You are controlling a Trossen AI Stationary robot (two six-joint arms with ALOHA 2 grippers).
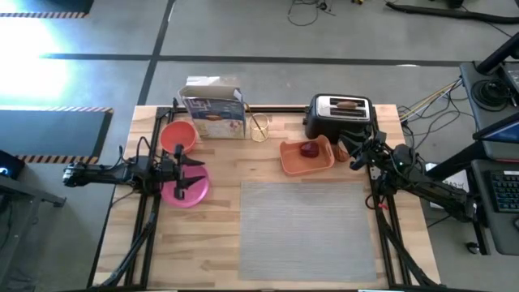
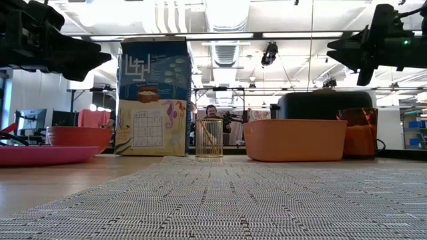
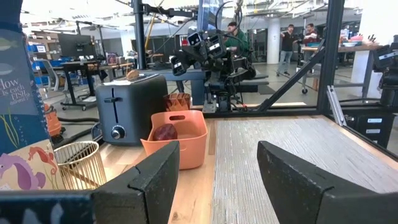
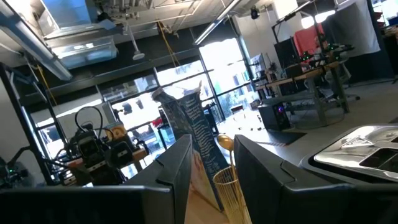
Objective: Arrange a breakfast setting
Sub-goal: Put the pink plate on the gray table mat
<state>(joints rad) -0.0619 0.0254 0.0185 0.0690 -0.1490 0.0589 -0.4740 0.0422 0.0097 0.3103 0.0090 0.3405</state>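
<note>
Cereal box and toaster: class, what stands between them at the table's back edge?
In the high view, a gold wire cup stands between the cereal box and toaster.

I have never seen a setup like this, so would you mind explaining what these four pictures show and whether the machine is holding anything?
It is a robot with two dark arms at a wooden table. One camera looks straight down, one sits at tabletop height, and one rides on each wrist. The left claw hovers open over the round pink plate; the right claw hangs open beside the black-and-silver toaster. Neither holds anything. Also there: a grey rectangular placemat, an orange bowl, a rectangular orange tray holding a red apple, and a printed box.
</note>
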